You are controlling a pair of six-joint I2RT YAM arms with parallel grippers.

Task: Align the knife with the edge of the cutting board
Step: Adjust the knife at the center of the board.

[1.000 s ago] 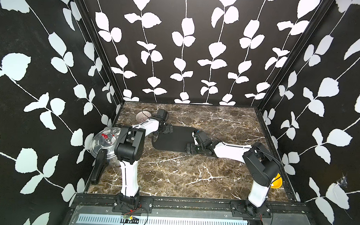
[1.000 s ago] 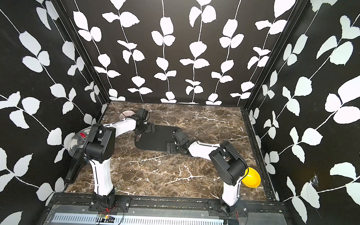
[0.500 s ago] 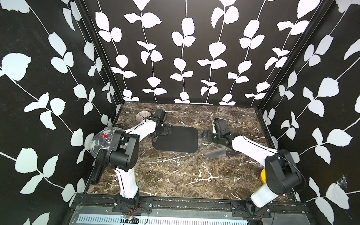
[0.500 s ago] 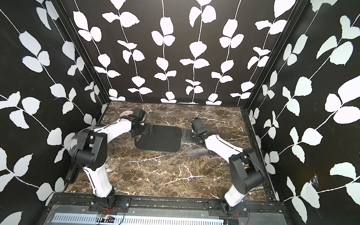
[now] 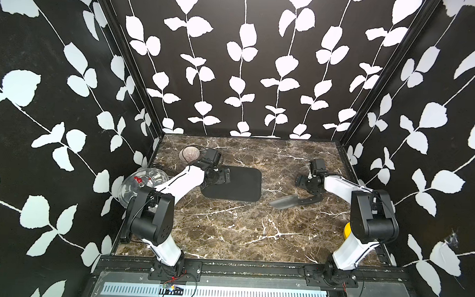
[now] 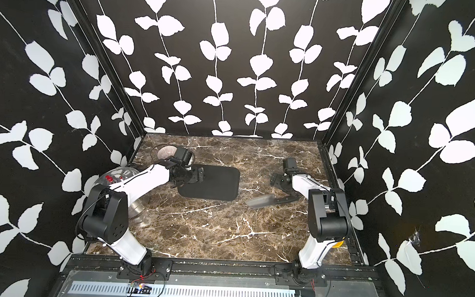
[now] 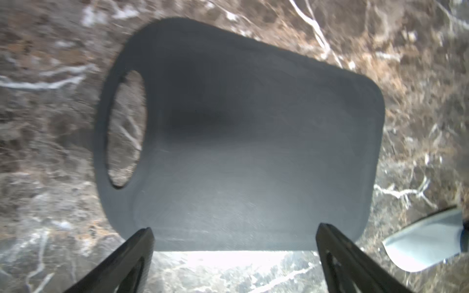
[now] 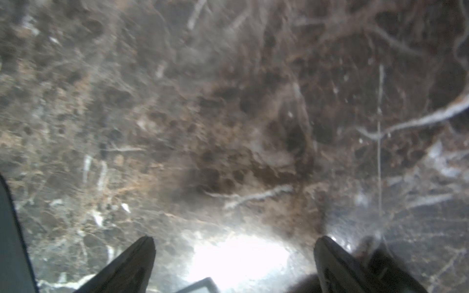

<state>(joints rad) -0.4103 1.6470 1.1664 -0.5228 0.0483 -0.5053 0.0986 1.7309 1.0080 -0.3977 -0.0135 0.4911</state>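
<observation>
The left arm (image 5: 185,180) reached over the handle-hole end of the cutting board (image 5: 238,183). Its jaws were spread wide above the board's surface and grasped nothing. In the left wrist view the board (image 7: 253,139) lay flat on the tabletop (image 5: 228,230), with its long axis running from the hole end across to the plain end.

Past that plain end, apart from the board and close to its corner on the robot's side, lay the knife (image 5: 286,202), seen in both top views (image 6: 259,201). Its long axis ran roughly along the same line as the board's long edge but was skewed. The blade end pointed toward the board, and the black handle pointed away from it, angled slightly toward the back wall. A corner of the blade also showed beside the board in the left wrist view (image 7: 426,243).

The right arm (image 5: 338,185) was plainly the nearer one. Its jaws stood released and wide, on the far side of the knife from the robot, right by the handle. The right wrist view showed only bare tabletop between them. One jaw tip came down beside the handle. The picture was blurred there, so whether it touched could not be told.

The coming move probably turned on that skew. The handle lay just off the open jaws, and the knife needed turning until it ran square with the board's edge.
</observation>
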